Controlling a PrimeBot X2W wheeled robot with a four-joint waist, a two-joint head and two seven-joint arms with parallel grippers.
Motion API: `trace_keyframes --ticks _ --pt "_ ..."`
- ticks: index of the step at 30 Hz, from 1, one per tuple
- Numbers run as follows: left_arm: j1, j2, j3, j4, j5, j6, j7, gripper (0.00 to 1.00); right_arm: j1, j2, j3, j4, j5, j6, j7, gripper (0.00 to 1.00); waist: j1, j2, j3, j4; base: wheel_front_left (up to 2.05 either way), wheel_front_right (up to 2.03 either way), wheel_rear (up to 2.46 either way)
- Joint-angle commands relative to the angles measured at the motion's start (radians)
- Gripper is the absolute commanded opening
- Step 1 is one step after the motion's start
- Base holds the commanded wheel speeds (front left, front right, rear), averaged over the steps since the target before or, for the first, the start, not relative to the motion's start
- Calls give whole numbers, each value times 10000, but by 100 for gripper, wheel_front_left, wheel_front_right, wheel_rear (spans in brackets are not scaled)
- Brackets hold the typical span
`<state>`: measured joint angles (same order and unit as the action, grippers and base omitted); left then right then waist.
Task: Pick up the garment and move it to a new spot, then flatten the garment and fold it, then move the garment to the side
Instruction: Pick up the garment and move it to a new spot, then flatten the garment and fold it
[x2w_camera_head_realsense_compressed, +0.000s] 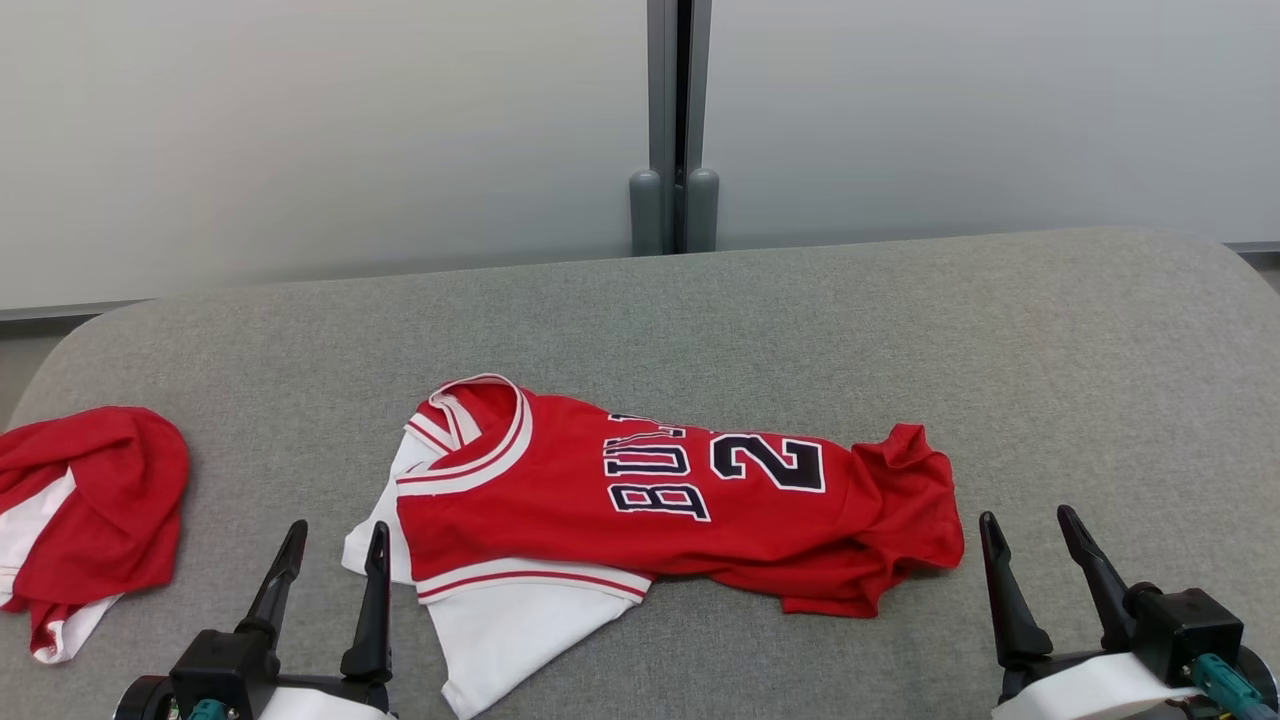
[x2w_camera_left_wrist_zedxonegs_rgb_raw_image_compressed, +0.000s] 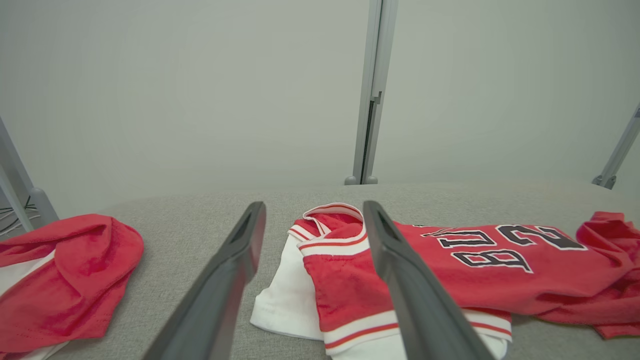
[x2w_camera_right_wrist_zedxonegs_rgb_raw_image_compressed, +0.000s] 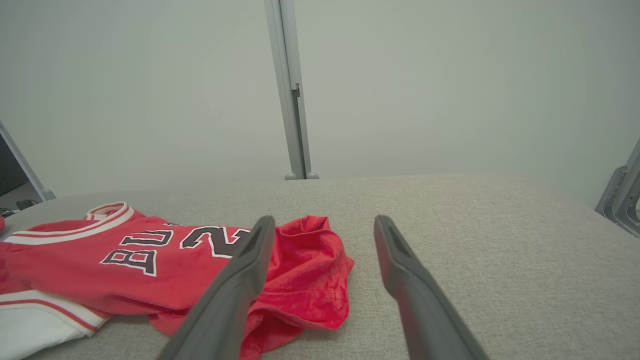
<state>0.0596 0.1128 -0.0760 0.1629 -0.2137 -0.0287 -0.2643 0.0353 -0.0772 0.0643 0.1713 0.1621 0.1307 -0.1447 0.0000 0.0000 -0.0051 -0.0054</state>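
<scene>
A red basketball jersey (x2w_camera_head_realsense_compressed: 640, 500) with white trim, white sleeves and black lettering lies on the grey fabric-covered bench (x2w_camera_head_realsense_compressed: 900, 330), in the middle of its near half. It runs left to right: the striped collar is at the left end, the hem is bunched into loose folds at the right end, and one white sleeve spreads toward the near edge. The cloth is wrinkled and partly doubled over rather than flat. The left gripper (x2w_camera_head_realsense_compressed: 338, 527) sits at the near left with its two dark fingers spread wide and nothing between them. Its right finger crosses the edge of the white sleeve in the head view, and I cannot tell whether it touches the cloth. The right gripper (x2w_camera_head_realsense_compressed: 1027, 515) sits at the near right, just beside the bunched hem and apart from it, its fingers equally wide apart and holding nothing. A second crumpled red and white garment (x2w_camera_head_realsense_compressed: 85, 510) lies at the far left edge of the bench, well apart from the jersey. Behind the bench stand pale wall panels joined by a grey vertical post (x2w_camera_head_realsense_compressed: 680, 120).
</scene>
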Motion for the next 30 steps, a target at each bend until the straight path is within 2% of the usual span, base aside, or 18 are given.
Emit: trace_keyframes --ticks 1,15,30 --pt "99 15 29 -20 53 -47 0 100 -30 -25 -16 -46 -100 1 20 100 0 0 3 2 0 0 0" --pt "-5 -140 -57 -81 205 -35 0 100 -139 -140 -43 -97 -156 1 131 100 0 0 199 102 0 0 0" --pt "-1750 -447 -252 -68 319 -316 0 100 -2159 -773 418 1365 -711 1 -2 100 0 0 2355 668 0 0 0"
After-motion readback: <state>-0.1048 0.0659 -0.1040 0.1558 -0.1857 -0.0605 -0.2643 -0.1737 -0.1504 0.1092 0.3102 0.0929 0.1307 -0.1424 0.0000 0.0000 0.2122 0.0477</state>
